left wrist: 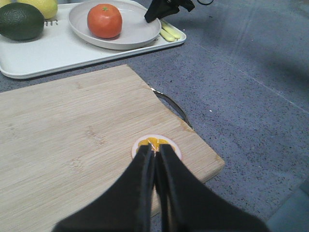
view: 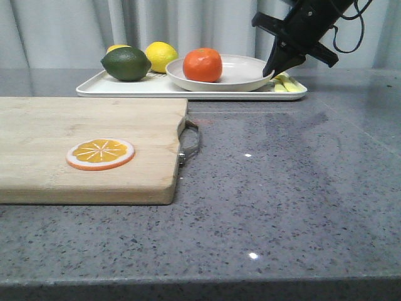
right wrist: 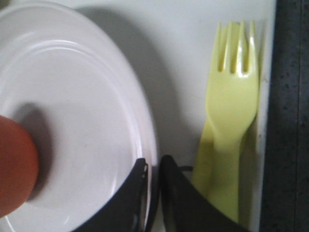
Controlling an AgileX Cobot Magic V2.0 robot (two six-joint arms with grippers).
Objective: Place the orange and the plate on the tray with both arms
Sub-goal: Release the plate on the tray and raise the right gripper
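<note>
The orange (view: 202,64) sits in the off-white plate (view: 244,78), and the plate rests on the cream tray (view: 125,88) at the back of the table. My right gripper (view: 274,70) is slightly open around the plate's right rim; in the right wrist view the rim (right wrist: 149,145) runs between the two fingers of the right gripper (right wrist: 153,166), with the orange (right wrist: 14,169) at the frame's edge. My left gripper (left wrist: 155,149) is shut and empty, hovering over the wooden board. It is out of the front view. The left wrist view shows the orange (left wrist: 104,21), plate (left wrist: 140,29) and tray (left wrist: 48,53).
A dark green fruit (view: 126,63) and a yellow lemon (view: 161,56) lie on the tray's left part. A pale yellow fork (right wrist: 231,111) lies on the tray right of the plate. A wooden cutting board (view: 62,125) with an orange slice disc (view: 100,153) fills the front left.
</note>
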